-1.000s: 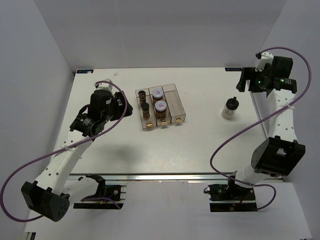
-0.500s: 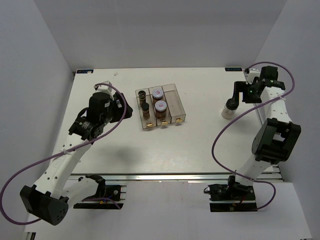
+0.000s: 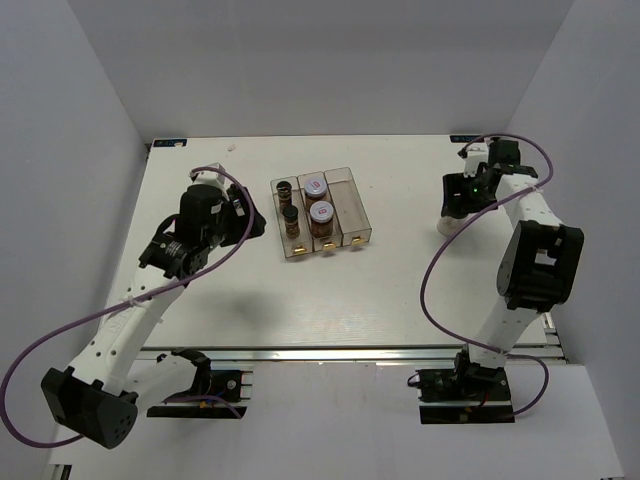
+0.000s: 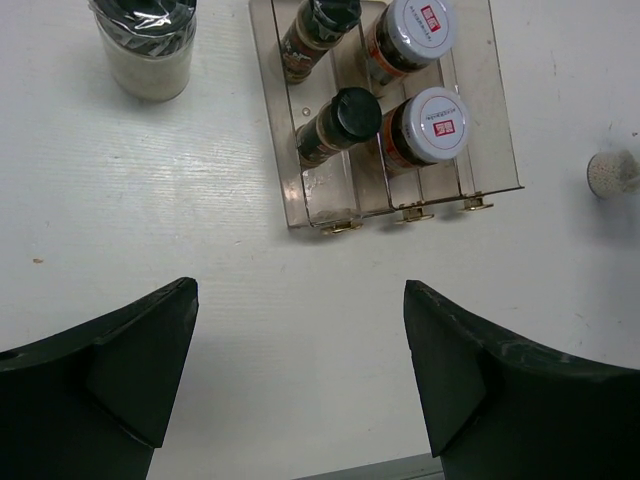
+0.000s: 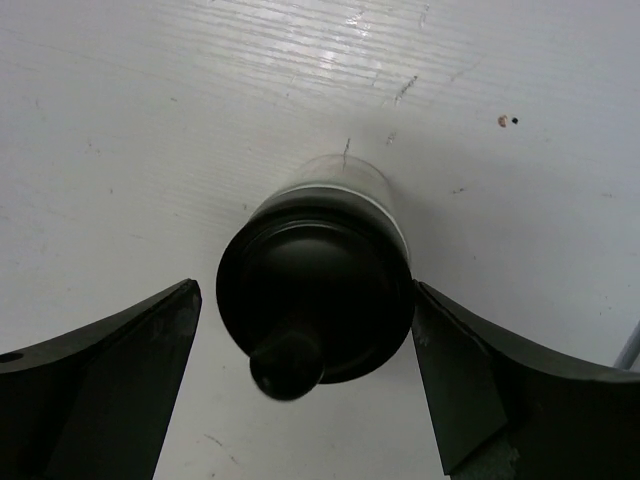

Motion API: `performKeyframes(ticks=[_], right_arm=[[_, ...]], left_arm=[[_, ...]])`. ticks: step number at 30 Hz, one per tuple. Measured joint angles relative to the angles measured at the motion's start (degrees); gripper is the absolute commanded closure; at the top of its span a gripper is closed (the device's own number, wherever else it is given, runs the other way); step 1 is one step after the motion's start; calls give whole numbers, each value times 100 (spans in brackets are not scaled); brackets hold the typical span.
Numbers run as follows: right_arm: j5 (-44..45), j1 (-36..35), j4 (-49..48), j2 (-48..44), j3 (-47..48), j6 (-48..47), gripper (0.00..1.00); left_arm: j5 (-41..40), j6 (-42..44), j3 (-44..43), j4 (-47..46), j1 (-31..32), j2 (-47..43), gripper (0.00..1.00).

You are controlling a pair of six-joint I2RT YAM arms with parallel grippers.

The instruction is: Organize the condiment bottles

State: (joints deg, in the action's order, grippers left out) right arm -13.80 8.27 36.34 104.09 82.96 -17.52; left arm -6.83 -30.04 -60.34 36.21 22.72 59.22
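As it gapes, the right pincer straddles (seemingly untouched) a white jar.

1. Two slim dark-brown glass jars have glossy black caps.
2. Two wider brown jars carry round white lids, each printed with a small red label.
3. One white jar has a dark, shiny cap; the other white jar has a plain black cap.
4. The rectangular plastic tray is clear with a brownish tint.
5. The flat tabletop is white with a faint grain.
6. The arm cables are purple.
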Motion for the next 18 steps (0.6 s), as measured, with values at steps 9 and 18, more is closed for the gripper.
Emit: performKeyframes(ticks=[9,18], right_arm=[[426,-188,-323,271,0,70,12],[424,-232,-380,310,17,107,26]], left_arm=[[-11,-42,0,114,0,125,7],[-22,-46,0,127,0,162,7]])
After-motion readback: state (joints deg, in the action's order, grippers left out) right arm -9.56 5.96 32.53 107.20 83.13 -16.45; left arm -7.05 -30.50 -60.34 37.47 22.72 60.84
